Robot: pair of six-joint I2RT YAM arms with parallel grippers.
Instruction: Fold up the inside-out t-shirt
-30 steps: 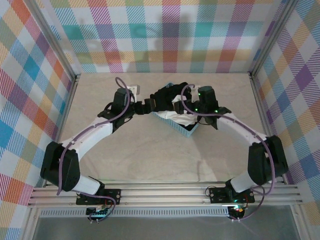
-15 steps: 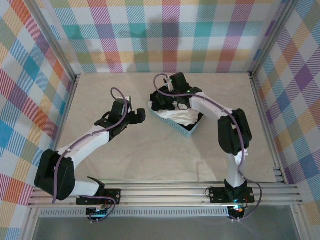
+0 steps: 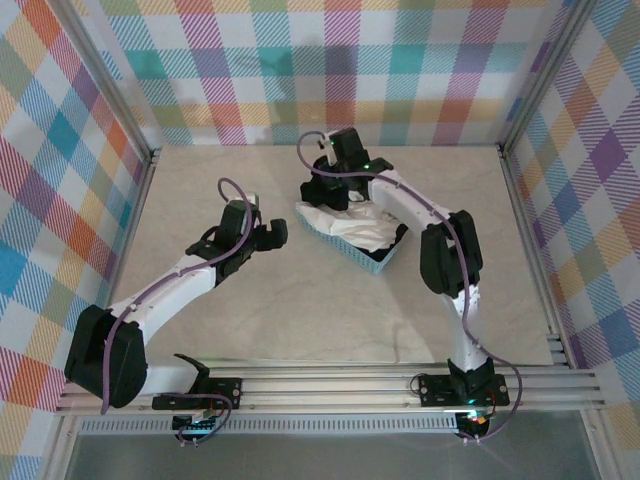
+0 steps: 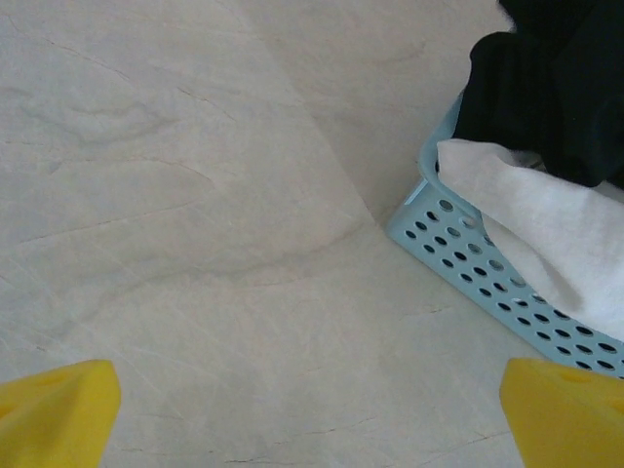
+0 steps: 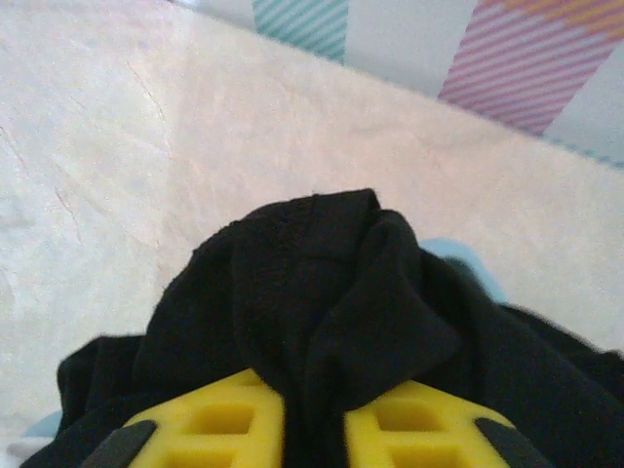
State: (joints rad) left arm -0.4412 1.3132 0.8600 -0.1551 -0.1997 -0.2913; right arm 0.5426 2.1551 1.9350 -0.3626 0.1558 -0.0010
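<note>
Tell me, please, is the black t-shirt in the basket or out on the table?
In the basket: the t-shirt lies bunched there with the white cloth, pinched by the right gripper.

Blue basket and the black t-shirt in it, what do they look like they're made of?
Blue basket: apparently moulded plastic, smooth and slightly glossy, its wall punched with regular round holes. Black t-shirt: soft knit cloth, possibly cotton, matte, bunching into rounded folds.
</note>
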